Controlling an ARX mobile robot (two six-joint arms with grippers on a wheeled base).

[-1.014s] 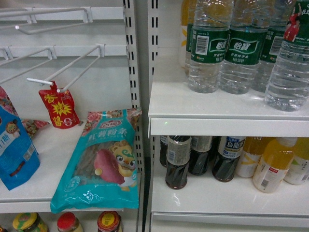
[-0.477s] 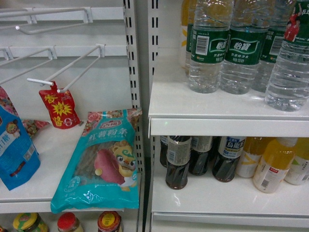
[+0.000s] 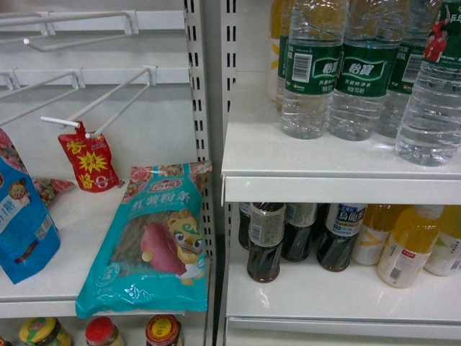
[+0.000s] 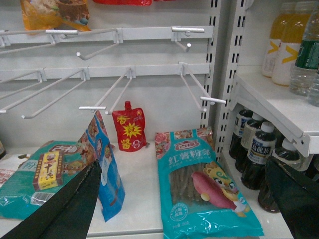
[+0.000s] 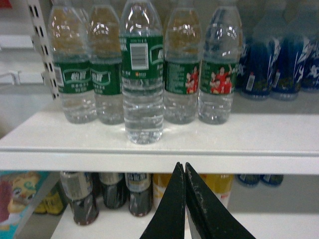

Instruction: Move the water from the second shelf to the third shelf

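In the right wrist view, our right gripper (image 5: 185,172) sits at the bottom edge with its two dark fingers pressed together, tips touching and nothing between them. It is below the front lip of the white upper shelf (image 5: 149,137), well apart from any bottle.

In the left wrist view, the two fingers (image 4: 75,204) of our left gripper (image 4: 194,201) appear at the lower left and lower right corners, spread wide and holding nothing. Between them lies a teal noodle bag (image 4: 202,184) flat on the left bay shelf, with a blue pouch (image 4: 107,174) just beside the left finger. Behind these, a small red pouch (image 4: 129,127) stands on the shelf below the white wire hooks (image 4: 102,97).

On the upper shelf in the right wrist view, one water bottle (image 5: 143,74) stands upright, forward of the others, barcode facing us. Behind it runs a row of four like bottles with green labels. Blue-labelled bottles (image 5: 276,59) stand farther right.

In the head view, neither gripper is visible. The water bottles (image 3: 313,68) occupy the upper shelf of the right bay. On the lower shelf (image 3: 338,295), dark bottles (image 3: 265,241) stand at left and yellow drink bottles (image 3: 407,245) at right. Jars (image 3: 162,330) show at the bottom edge of the left bay.
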